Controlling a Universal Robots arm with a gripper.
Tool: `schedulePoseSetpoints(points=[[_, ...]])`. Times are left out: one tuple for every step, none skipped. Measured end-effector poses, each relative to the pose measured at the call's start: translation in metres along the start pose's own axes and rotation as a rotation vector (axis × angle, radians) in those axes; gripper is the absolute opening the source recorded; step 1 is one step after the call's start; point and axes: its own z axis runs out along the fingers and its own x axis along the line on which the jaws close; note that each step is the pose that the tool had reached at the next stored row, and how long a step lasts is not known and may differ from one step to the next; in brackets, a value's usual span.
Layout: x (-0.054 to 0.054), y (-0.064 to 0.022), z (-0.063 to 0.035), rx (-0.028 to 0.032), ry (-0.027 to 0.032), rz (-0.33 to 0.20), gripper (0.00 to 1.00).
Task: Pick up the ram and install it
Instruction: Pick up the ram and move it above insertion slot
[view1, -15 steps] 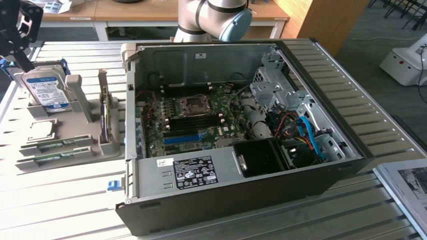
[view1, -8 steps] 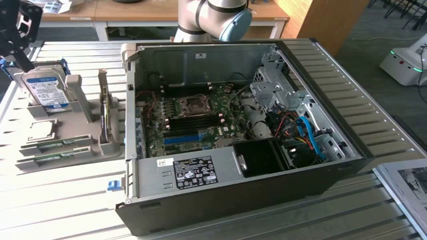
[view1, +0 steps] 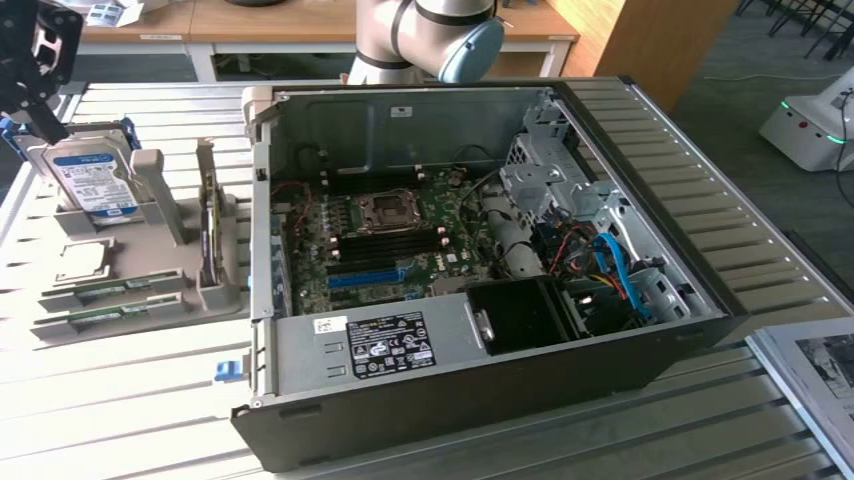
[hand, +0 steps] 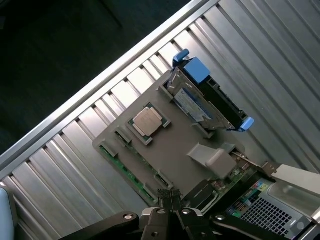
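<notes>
Gripper (hand: 168, 201): jaws pressed together, nothing between them, touching nothing. It hangs above the gray holder (hand: 175, 145), over the holder's ram-side edge.

Ram (hand: 125, 169): green stick standing on its long edge in a groove along the holder's long outer edge, the edge farthest from the hard drive (hand: 210, 95). Not lifted, not installed.

Key relation: the ram's long axis runs parallel with that holder edge. One end lies nearly under the fingertips, and the rest stretches away from them along the edge. So the ram is below the gripper and to one side, not centred under it.

CPU chip (hand: 147, 121): in the holder's middle, between the ram and the hard drive. The hard drive stands on edge at the holder's opposite side.

Open computer case (view1: 494, 270): just beside the holder, on the exterior view's right of it.

Judgement: the pick has not begun.
</notes>
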Motion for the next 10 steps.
schedulePoseSetpoints(points=[[0.0, 0.0, 0.0, -0.0003, 0.0003, -0.006, 0.1], [0.0, 0.0, 0.0, -0.0005, 0.0005, -0.011, 0.1], [0.0, 0.0, 0.0, -0.0008, 0.0008, -0.016, 0.1], [0.0, 0.0, 0.0, -0.001, 0.001, -0.022, 0.1], [0.0, 0.0, 0.0, -0.0013, 0.0013, -0.027, 0.1], [0.0, 0.0, 0.0, -0.0016, 0.0016, -0.033, 0.1], [0.0, 0.0, 0.0, -0.0018, 0.0018, -0.038, 0.1], [0.0, 0.0, 0.0, -0.0021, 0.002, -0.044, 0.1], [0.0, 0.0, 0.0, -0.0023, 0.0023, -0.049, 0.1], [0.0, 0.0, 0.0, -0.0026, 0.0026, -0.055, 0.1]])
